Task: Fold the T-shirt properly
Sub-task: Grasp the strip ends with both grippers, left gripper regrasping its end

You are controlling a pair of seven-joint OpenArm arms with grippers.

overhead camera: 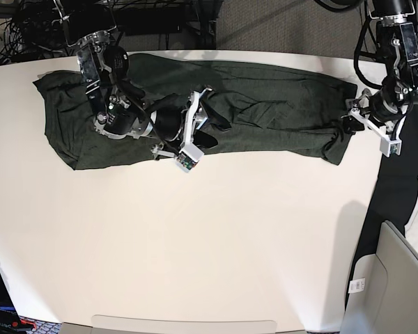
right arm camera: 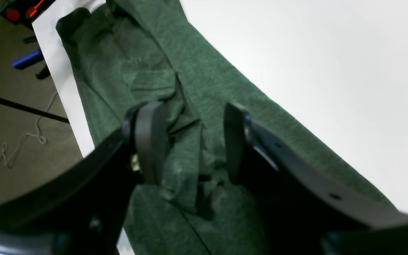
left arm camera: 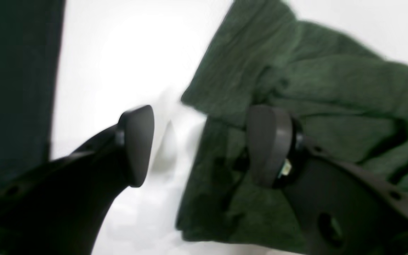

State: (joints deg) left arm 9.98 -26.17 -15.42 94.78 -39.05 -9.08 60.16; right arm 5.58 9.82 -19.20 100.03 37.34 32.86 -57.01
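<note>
Right tool (right arm camera: 190, 141) is part open, holding nothing, poised over a bunched ridge of the dark olive-green heathered knit T-shirt (right arm camera: 197, 88); the crumpled fabric sits right between its two black pads, but I can't tell if they touch it. Left tool (left arm camera: 200, 145) is also part open and empty, one pad (left arm camera: 267, 145) over the shirt's end, the other over bare white surface (left arm camera: 119, 53), so it straddles the cloth edge.

From base view, the shirt (overhead camera: 265, 104) lies as a long band across the far side of the white surface (overhead camera: 195, 243), long axis running side to side. I've got the right tool (overhead camera: 195, 132) near mid-length at the near edge, and the left tool (overhead camera: 348, 125) at the shirt's end on that view's right.

Judgement: the shirt is folded lengthwise but not yet crosswise. The next fold turns on that long axis; each arm is already nearest its own grab point. Risk: thin fabric, so pinching only the top layer is likely.
</note>
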